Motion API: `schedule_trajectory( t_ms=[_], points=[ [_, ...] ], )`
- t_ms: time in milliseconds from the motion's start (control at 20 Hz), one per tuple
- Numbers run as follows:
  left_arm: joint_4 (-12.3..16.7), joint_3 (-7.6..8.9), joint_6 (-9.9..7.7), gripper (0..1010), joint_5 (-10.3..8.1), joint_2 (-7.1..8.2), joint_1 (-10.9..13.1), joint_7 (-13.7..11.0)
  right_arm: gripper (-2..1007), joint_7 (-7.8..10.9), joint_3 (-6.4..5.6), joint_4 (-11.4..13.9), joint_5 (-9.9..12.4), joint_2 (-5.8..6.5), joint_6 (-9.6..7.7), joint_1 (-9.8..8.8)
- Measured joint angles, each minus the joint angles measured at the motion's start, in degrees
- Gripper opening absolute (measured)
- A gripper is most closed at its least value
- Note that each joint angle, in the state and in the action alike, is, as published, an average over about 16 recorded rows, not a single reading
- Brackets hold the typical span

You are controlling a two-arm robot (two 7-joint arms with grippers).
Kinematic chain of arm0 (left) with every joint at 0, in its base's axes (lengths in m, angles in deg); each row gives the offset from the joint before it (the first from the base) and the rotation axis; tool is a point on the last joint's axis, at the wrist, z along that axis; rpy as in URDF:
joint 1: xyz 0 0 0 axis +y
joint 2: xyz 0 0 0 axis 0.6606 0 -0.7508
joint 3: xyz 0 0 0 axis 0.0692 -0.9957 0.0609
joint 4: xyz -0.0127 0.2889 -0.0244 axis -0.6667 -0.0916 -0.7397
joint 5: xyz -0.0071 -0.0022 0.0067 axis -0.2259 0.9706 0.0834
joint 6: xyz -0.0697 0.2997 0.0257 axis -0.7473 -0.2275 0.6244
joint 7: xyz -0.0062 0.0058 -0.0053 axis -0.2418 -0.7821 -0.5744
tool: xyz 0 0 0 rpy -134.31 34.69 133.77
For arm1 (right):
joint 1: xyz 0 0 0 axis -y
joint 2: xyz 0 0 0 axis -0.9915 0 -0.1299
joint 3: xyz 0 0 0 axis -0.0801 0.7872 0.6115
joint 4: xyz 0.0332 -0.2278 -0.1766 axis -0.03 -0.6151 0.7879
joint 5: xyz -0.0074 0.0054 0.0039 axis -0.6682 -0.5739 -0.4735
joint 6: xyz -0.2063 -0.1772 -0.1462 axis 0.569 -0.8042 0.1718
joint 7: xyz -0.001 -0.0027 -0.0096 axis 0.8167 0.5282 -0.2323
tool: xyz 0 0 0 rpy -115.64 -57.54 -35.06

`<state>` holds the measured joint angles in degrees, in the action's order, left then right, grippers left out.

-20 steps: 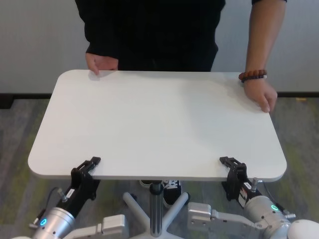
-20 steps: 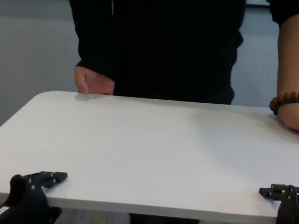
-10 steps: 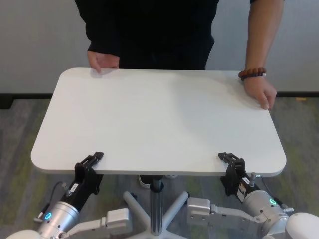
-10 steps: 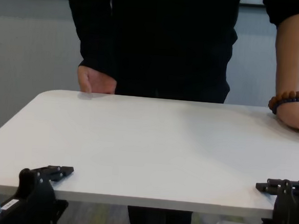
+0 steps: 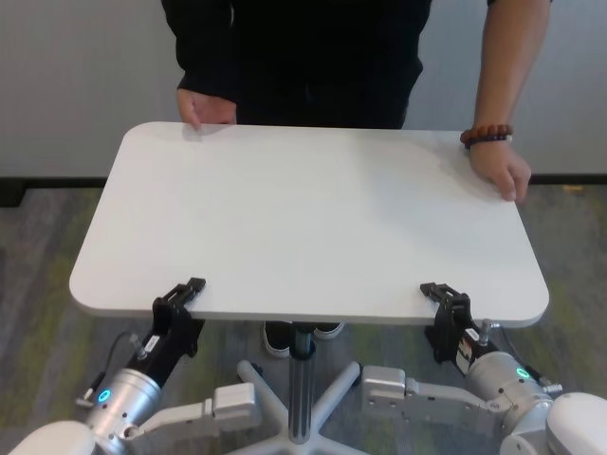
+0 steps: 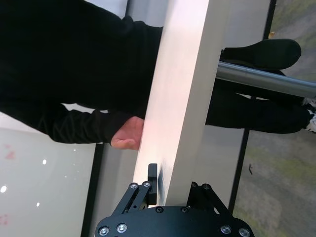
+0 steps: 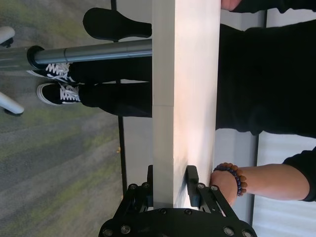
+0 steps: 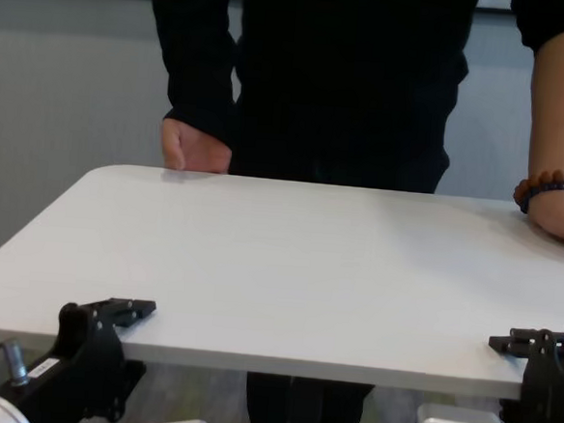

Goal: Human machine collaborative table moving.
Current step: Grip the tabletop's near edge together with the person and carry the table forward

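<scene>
Table (image 5: 313, 218) time: the big white table fills the middle of the head view, with its near edge close to the robot and its far edge by the person. It stands on a thin grey pole (image 5: 300, 379) with white feet spread out on the grey carpet (image 5: 38, 313).

On the robot's left, the left gripper (image 5: 183, 296) bites the near edge of the table, close to the near left corner. In the left wrist view, one black finger (image 6: 152, 183) lies flat on the top of the board and the other side sits under it, so the gripper is pinching the table edge. On the robot's right, the right gripper (image 5: 442, 299) bites the same near edge, close to the near right corner. In the right wrist view, its two black fingers (image 7: 192, 186) press on both faces of the white board, pinching it too.

At the far side stands the human (image 5: 313, 57), dressed in black. One hand (image 5: 204, 106) rests at the far left corner of the table. The other hand (image 5: 503, 172) rests on the far right corner, with a bead bracelet (image 5: 486, 136) on its wrist. Black and white shoes (image 7: 57, 84) show under the table in the right wrist view.
</scene>
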<state>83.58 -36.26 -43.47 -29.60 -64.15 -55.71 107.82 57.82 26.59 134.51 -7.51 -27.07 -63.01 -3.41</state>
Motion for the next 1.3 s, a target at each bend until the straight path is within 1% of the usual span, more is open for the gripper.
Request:
schedule_trajectory(
  t_ms=[300, 600, 950, 1300],
  points=[
    [-1.9, -0.73, -0.25, 281, 0.32, -0.94, -2.0, 0.6, 345, 0.01, -0.5, -1.7, -0.3, -0.68, 1.18, 1.05],
    [-4.0, -1.26, -0.46, 281, 0.34, -2.01, -4.0, 1.2, 345, -0.19, -0.68, -3.7, -0.3, -1.5, 2.31, 2.32],
    [-6.9, -1.79, -0.6, 282, 0.2, -3.43, -6.4, 2.0, 345, -0.55, -0.5, -6.0, -0.1, -2.25, 3.4, 3.98],
    [-10.1, -2.4, -0.63, 282, 0.06, -4.97, -8.6, 3.0, 346, -0.8, -0.08, -8.0, 0.3, -2.6, 4.18, 5.44]
  ],
)
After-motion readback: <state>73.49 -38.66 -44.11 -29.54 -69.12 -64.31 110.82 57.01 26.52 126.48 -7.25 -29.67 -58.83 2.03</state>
